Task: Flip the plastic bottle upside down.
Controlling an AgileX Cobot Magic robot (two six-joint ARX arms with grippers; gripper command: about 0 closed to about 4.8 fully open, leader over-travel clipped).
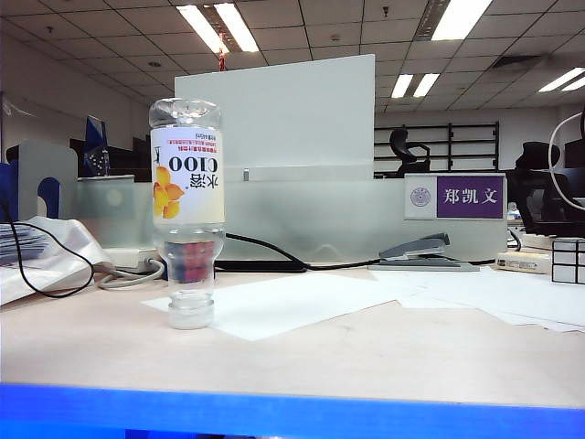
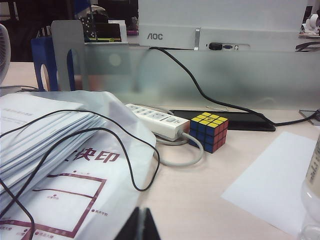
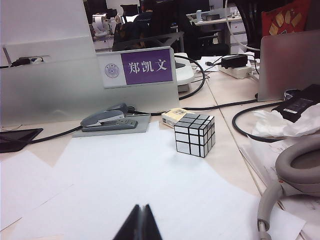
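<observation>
One plastic bottle (image 1: 186, 210), two puzzle cubes, coloured (image 2: 208, 131) and mirrored (image 3: 194, 134), one stapler (image 3: 109, 119), one power strip (image 2: 157, 120), one nameplate (image 3: 138, 67), and two closed end effectors, left (image 2: 140, 225) and right (image 3: 140, 222).

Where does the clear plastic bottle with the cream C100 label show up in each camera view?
Exterior view: the clear plastic bottle stands cap-down, left of centre, on a white paper sheet.
Left wrist view: only a blurred sliver at the right edge.
Right wrist view: not in it.
Shared landmark: the frosted desk divider.
</observation>
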